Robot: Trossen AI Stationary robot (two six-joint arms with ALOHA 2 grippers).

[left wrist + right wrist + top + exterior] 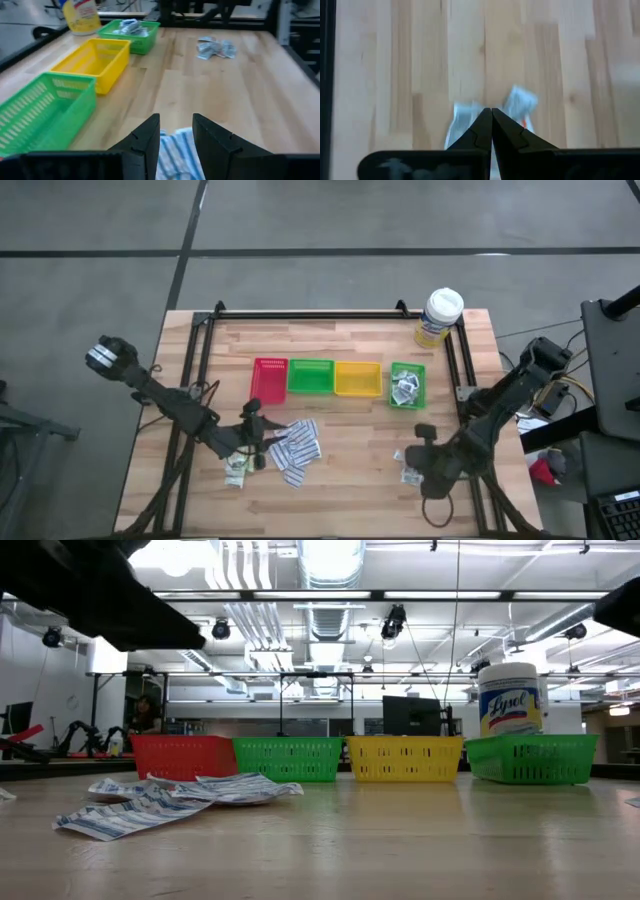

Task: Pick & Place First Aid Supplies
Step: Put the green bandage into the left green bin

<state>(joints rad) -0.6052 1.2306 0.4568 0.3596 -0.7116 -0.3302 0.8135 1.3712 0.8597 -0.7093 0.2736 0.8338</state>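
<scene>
Left gripper [258, 442]: fingers parted, nothing between them, poised over the near edge of the pile of long white blue-striped strips [297, 446] at the table's front left. Right gripper [421, 452]: fingers pressed fully together, holding nothing, beside a small cluster of grey-white packets [409, 472] at front right.

Surroundings: red tray [269, 379], green tray [311, 377], yellow tray [357, 379] and a second green tray [407, 385] in a row mid-table; the last holds several packets. White-lidded, yellow-labelled tub [440, 317] stands behind it by the back rail. A pale sachet [235, 471] lies just beside the left arm's wrist.

Pose: both arms reach inward from the table's left and right sides, stretched low.

Views: the low view shows the strips [160, 802] lying flat and the tub's "Lysol" label [510, 700]; the left wrist view shows a striped strip [176, 160] directly under its fingers; the right wrist view shows blurred packets [520, 102] just ahead of the closed fingertips [482, 125].
</scene>
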